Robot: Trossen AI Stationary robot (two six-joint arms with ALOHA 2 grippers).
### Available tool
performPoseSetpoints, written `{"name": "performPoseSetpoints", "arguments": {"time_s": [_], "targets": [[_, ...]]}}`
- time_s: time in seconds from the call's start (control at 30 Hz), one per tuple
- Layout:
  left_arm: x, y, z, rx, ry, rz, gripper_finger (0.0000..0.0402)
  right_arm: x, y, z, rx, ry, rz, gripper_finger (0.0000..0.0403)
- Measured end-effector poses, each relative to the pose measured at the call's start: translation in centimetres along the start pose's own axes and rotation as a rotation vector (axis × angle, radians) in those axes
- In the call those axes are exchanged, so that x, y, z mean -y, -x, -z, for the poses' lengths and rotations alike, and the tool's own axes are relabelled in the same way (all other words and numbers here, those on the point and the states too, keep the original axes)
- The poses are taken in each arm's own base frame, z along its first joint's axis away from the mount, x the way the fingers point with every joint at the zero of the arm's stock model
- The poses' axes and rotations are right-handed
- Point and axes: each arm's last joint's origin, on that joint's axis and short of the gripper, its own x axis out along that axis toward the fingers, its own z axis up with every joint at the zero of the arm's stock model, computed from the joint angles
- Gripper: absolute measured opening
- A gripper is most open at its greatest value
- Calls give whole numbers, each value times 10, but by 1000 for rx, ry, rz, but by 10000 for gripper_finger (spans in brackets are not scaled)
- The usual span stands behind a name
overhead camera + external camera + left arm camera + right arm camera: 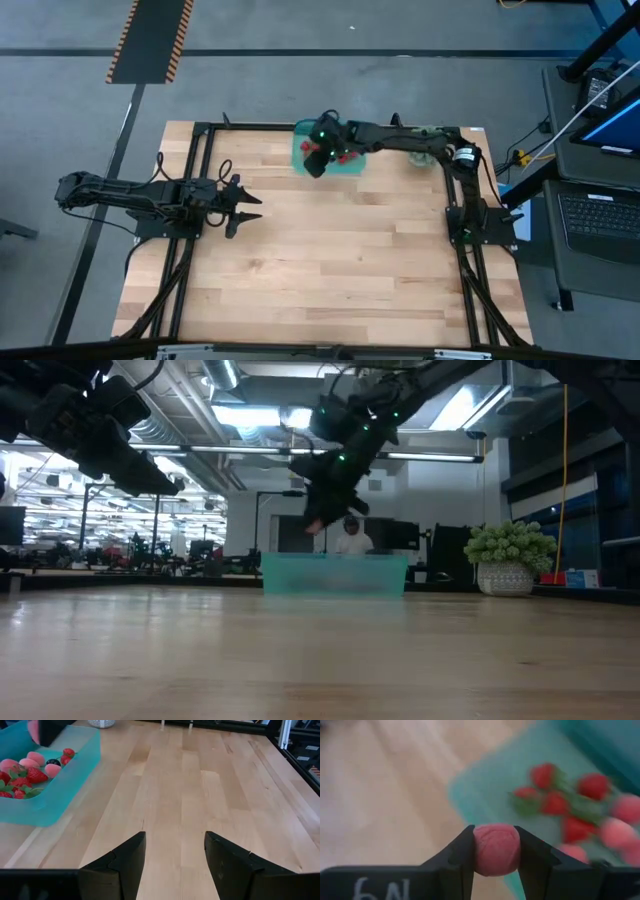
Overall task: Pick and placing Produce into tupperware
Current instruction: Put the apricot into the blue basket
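I'm carrying over the teal tupperware (352, 163), at twelve o'clock on the table. My right gripper (496, 851) pinches a pink berry (496, 849) above its near edge; I should move inward over the berries already inside (27, 772) before letting go. The left gripper (175, 855), at nine o'clock, waits with fingers apart, empty. I read "6N" on the right finger.

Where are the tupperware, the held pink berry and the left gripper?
tupperware (75, 775): left wrist view, near wall.
pink berry (496, 849): right wrist view, middle, between the right gripper's fingers.
left gripper (252, 207): high view, between its fingertips.
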Motion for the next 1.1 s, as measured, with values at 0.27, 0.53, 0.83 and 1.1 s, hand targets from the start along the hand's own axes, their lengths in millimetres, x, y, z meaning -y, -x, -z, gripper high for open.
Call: {"name": "performPoseSetpoints", "arguments": {"time_s": [0.27, 0.53, 0.83, 1.1], "targets": [[0, 0, 0, 0, 0, 0, 195, 35, 2, 3, -99, -113, 79, 118], [0, 0, 0, 3, 0, 1, 195, 64, -14, 7, -170, -184, 60, 117], [0, 0, -1, 7, -1, 1, 195, 68, -14, 9, -199, -197, 39, 118], [0, 0, -1, 7, 0, 1, 195, 73, -18, 13, -218, -233, 52, 124]]}}
